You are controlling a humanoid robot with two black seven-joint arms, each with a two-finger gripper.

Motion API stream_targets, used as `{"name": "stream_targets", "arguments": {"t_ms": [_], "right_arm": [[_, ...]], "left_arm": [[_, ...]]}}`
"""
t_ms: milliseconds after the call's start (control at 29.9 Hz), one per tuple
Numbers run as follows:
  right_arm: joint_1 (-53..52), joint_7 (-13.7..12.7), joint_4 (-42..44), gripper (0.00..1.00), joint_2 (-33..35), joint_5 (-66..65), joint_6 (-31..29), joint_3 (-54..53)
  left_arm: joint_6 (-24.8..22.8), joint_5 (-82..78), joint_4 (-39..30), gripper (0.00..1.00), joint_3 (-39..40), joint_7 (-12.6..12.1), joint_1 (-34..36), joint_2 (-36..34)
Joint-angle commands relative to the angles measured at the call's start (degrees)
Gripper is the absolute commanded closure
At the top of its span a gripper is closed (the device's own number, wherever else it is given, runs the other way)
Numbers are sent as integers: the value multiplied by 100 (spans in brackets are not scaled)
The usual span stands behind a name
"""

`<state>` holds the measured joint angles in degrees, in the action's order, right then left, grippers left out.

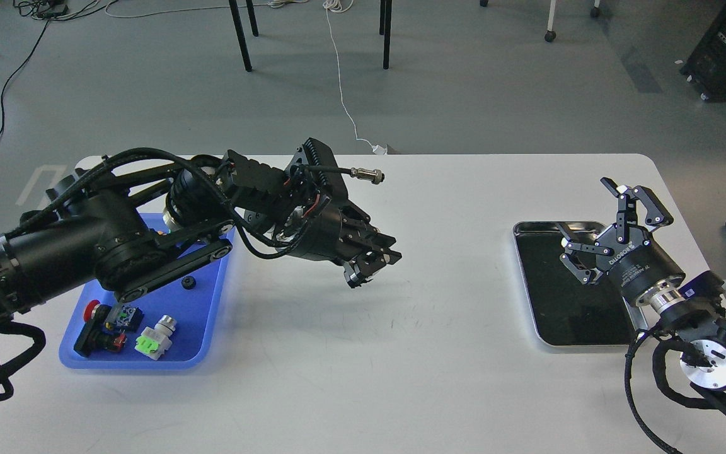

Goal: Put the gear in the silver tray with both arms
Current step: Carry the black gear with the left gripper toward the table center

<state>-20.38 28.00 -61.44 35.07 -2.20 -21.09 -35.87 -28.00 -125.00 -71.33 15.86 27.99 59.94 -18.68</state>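
The left gripper [372, 260] is hanging over the bare middle of the white bench [363, 353], pointing right and down. Its fingers are looking pretty much together, but whether there's anything pinched between them can't be told, the tips are just too dark and bunched. So no clue if a gear is already in there.

The right gripper [609, 230] is sitting over the right half of the silver tray [530, 290] on the right side of the bench, fingers spread wide apart, nothing in them.

A small black toothed-looking disc [189, 283] is lying in the blue tray [196, 343] on the left, just under the left arm. It could be the gear, though it's too small to be sure. Also in there: a red push button [91, 310] on a black body and a white and green switch part [155, 339].

Going by looks, that disc is probably light and rigid, and thin and flat enough to be fiddly. Pinching across the rim seems the best bet, since the flat faces give the fingers nothing to grab.

The silver tray is polished metal, rounded corners, raised rim, dark mirror bottom, so a small hard part dropped in could skid or bounce. Blue tray is matte plastic. Bench is smooth with faint scuffs.
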Motion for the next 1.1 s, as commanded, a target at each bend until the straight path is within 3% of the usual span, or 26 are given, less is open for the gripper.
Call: {"name": "stream_targets", "arguments": {"t_ms": [0, 301, 635, 1069], "right_arm": [[8, 0, 0, 1, 0, 0, 0, 10], [8, 0, 9, 1, 35, 0, 0, 1], [-1, 0, 0, 1, 123, 0, 0, 10], [-1, 0, 0, 1, 123, 0, 0, 19]], "left_arm": [[0, 0, 145, 81, -153, 1, 17, 303], [0, 0, 1648, 81, -602, 1, 299, 1542], [0, 0, 2649, 80, -944, 1, 281, 1868], [0, 0, 2844, 80, -962, 1, 141, 1868]]}}
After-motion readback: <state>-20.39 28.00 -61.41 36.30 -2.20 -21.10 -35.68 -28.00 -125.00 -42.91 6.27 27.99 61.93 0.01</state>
